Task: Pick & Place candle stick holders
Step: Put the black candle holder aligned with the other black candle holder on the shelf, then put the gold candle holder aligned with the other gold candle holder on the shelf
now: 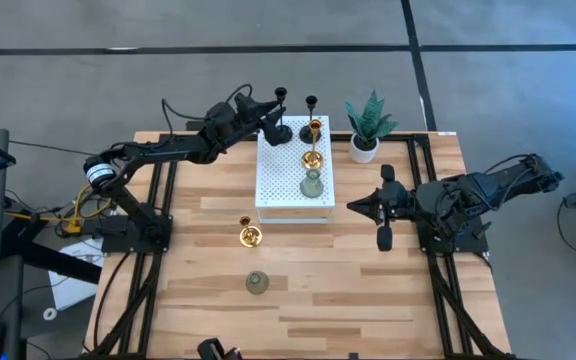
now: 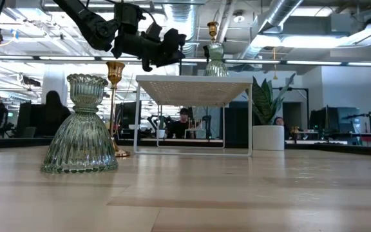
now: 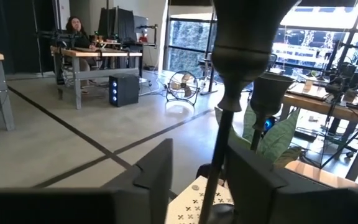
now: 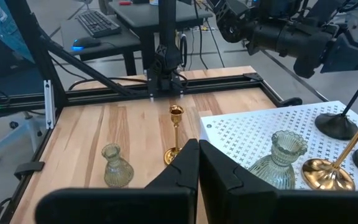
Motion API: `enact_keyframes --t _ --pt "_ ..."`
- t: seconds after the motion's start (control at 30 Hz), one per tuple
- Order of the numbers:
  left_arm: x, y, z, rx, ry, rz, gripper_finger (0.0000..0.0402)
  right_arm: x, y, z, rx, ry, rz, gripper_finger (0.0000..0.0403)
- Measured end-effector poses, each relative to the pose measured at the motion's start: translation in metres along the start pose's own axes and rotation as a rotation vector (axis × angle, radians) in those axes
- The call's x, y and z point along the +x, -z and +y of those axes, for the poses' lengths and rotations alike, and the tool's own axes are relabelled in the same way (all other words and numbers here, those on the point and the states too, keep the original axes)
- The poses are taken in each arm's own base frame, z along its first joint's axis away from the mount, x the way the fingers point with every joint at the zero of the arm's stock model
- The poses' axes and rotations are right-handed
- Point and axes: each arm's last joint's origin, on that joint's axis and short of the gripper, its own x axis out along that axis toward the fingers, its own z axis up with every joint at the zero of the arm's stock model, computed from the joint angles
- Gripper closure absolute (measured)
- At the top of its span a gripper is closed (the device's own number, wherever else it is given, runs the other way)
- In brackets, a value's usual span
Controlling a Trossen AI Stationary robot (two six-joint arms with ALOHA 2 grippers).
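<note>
A white perforated platform (image 1: 293, 190) carries two slim black holders (image 1: 281, 112) (image 1: 311, 112), a gold holder (image 1: 313, 152) and a grey-green holder (image 1: 312, 184), all standing on their round bases. A second gold holder (image 1: 249, 235) and a second grey-green holder (image 1: 256, 283) stand on the table. My left gripper (image 1: 271, 126) is open at the platform's far left corner. Its fingers stand on either side of the left black holder's stem (image 3: 219, 155) with a gap showing. My right gripper (image 1: 360, 207) is shut and empty to the right of the platform.
A green plant in a white pot (image 1: 366, 128) stands at the platform's far right corner. Black frame rails (image 1: 158, 230) (image 1: 438, 270) run along the table's left and right sides. Bare wood lies near the front edge. People sit at desks in the room behind.
</note>
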Motion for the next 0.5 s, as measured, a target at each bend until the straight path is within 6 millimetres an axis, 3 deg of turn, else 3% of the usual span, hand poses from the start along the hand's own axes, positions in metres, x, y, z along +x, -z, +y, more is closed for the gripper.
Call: enact_keyframes --t 0.27,0.5 --pt "-0.0006 -0.0008 0.0001 0.000 0.000 0.003 0.0177 0.0000 0.0000 0.0000 0.000 0.000 0.000 0.0403" --pt "-0.0053 -0.0057 -0.0022 0.000 0.011 0.029 0.0152 -0.0001 -0.0001 0.0000 0.000 0.000 0.000 0.0403"
